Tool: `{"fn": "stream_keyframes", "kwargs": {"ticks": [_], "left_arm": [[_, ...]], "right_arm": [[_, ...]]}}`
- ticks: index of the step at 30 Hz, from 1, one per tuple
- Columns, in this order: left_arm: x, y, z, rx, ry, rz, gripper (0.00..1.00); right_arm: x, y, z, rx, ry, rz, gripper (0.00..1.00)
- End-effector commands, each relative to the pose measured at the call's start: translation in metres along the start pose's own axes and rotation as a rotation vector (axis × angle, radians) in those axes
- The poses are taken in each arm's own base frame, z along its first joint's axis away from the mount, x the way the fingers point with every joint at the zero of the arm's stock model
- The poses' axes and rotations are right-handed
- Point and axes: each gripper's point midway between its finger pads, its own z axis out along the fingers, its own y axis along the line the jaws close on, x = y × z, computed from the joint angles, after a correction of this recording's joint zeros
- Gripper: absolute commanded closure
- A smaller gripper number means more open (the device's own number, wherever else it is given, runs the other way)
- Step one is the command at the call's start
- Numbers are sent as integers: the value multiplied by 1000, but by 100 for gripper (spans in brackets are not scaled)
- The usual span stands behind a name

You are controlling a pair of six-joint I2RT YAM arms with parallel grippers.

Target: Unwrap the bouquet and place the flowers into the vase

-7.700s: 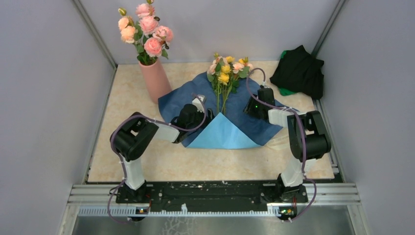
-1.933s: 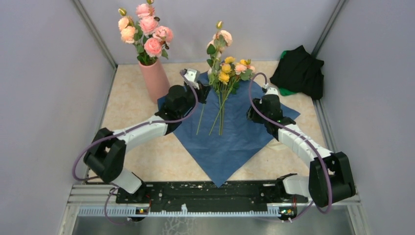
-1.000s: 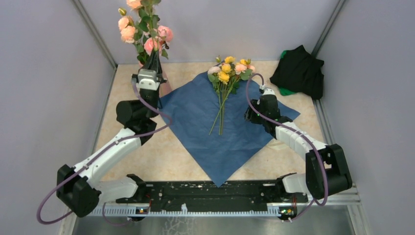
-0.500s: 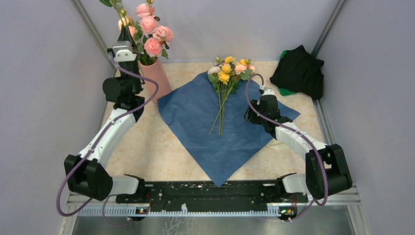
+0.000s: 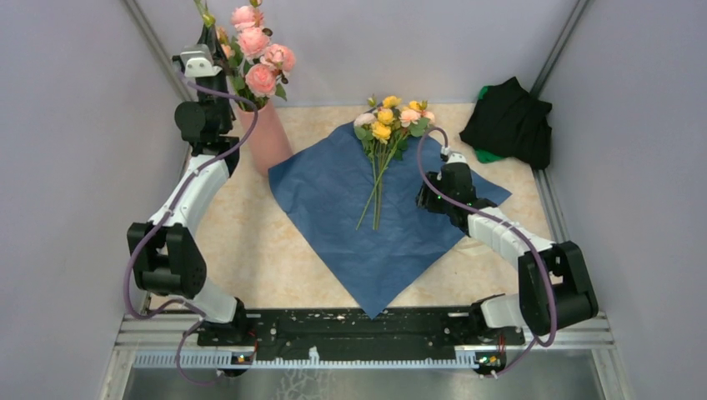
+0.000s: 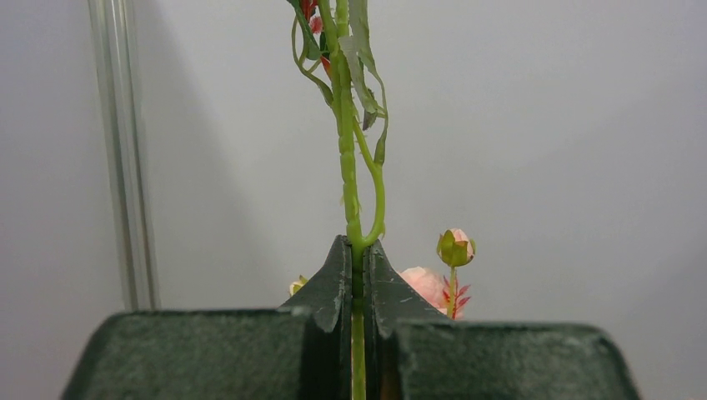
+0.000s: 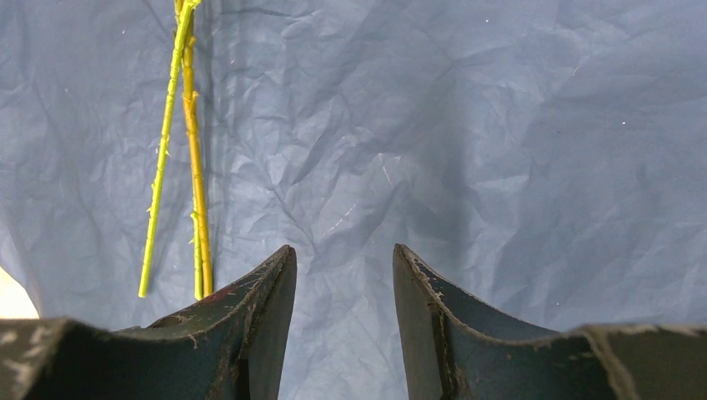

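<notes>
The bouquet lies unwrapped. Its blue paper (image 5: 358,225) is spread flat, and the yellow and peach-pink flowers (image 5: 388,117) rest on it with their stems (image 7: 197,167) pointing toward me. At the back left stands the salmon-pink vase (image 5: 271,142), which holds larger pink roses (image 5: 258,58). My left gripper (image 5: 205,37) is raised high just left of those roses and shut on one thin green flower stem (image 6: 347,150); its bloom is out of view. My right gripper (image 7: 343,258) hovers open over the paper (image 7: 500,150), right of the stems, with nothing between its fingers.
A black cloth heap (image 5: 508,123) lies in the back right corner. Grey walls enclose the table on three sides, with a metal post (image 6: 125,158) close behind my left gripper. A pink rose (image 6: 423,283) and a bud (image 6: 455,247) show just past the left fingers.
My left arm has swung left and upward with the stem, from over the bouquet to beside the roses. The right arm has risen a little.
</notes>
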Motion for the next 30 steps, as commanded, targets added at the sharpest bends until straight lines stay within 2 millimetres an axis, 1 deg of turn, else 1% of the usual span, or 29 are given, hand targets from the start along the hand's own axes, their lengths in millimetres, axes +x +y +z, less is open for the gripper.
{"fn": "stream_keyframes", "kwargs": {"ticks": [1,5,8,18,21,27,28,30], "left_arm": [[-35,1,18,11,-128,-78,100],[-25,8,23,-15,-133,-89,100],[-16,11,23,-21,-125,-89,100],[39,11,9,-41,-51,-116,100],[43,11,5,-44,-39,-115,100],[39,15,-4,-49,-21,-86,100],[41,14,-6,-46,-10,-84,97],[42,16,-7,-54,7,-89,75]], "right_arm": [[-5,2,3,-6,-17,-15,54],[-3,1,5,-3,-9,-17,54],[-1,1,7,0,-3,-19,54],[2,-1,11,6,12,-22,54],[3,-2,12,8,15,-23,54],[3,-1,14,8,16,-25,54],[3,-1,14,7,17,-25,54],[3,-1,14,4,17,-25,54]]}}
